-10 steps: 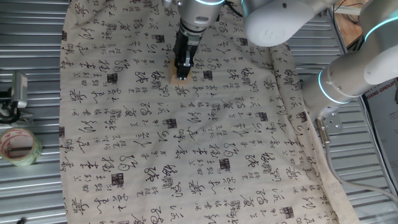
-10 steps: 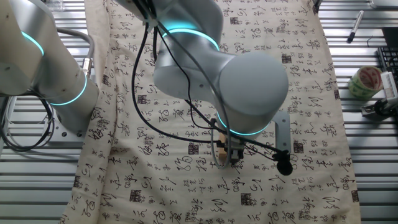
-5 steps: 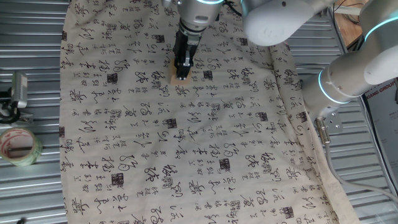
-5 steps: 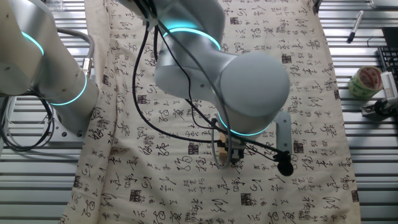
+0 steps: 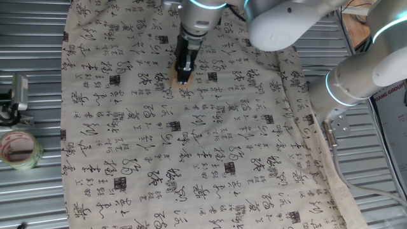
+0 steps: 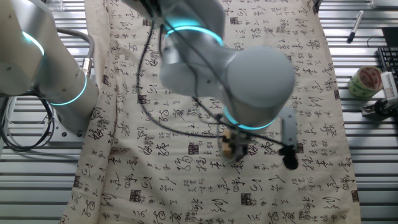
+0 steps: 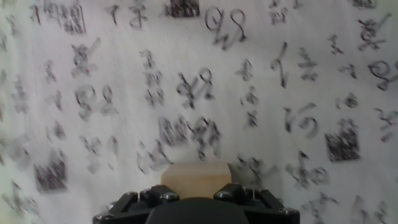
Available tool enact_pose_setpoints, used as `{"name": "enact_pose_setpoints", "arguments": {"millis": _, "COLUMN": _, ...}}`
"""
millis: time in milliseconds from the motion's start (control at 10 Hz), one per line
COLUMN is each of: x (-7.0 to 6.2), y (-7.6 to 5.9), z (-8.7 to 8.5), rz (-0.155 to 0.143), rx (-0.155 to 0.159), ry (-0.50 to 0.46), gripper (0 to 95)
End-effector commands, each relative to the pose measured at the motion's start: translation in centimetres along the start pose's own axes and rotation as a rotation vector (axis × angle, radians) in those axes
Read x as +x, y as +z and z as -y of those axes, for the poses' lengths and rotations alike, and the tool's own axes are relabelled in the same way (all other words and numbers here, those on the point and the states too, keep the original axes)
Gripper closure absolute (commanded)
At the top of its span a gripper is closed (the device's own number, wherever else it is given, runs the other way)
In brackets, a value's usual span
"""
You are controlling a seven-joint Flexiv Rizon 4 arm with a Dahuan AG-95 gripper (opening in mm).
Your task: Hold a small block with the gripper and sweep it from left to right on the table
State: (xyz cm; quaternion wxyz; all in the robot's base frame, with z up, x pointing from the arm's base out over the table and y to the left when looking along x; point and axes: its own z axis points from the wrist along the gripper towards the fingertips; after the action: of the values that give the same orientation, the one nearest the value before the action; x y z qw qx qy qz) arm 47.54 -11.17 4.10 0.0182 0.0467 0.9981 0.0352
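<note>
The tabletop carries a calligraphy cloth. Toward its 12 o'clock edge the pincer stands closed on the small block, apparently touching the cloth. Light, stiff, smooth wood: hold its flat opposite faces. Since half a second ago, pincer and block have slid slightly sideways.

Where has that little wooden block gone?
The small block is pinched in the gripper, low on the calligraphy cloth near its top middle in one fixed view; the hand view shows it between the fingers.
</note>
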Motion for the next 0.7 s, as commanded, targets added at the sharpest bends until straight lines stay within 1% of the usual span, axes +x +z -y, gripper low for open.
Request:
{"name": "enact_pose_setpoints", "arguments": {"millis": 100, "x": -0.27, "y": 2.28, "z": -0.53, "rz": -0.004, "rx": 0.007, "ry": -0.004, "gripper": 95.0}}
{"name": "enact_pose_setpoints", "arguments": {"millis": 300, "x": -0.28, "y": 2.04, "z": -0.59, "rz": -0.015, "rx": 0.007, "ry": -0.007, "gripper": 95.0}}
{"name": "enact_pose_setpoints", "arguments": {"millis": 600, "x": -0.48, "y": 2.05, "z": -0.93, "rz": -0.013, "rx": 0.012, "ry": 0.010, "gripper": 95.0}}
{"name": "enact_pose_setpoints", "arguments": {"millis": 700, "x": -0.53, "y": 1.93, "z": -1.04, "rz": -0.014, "rx": 0.009, "ry": 0.011, "gripper": 95.0}}
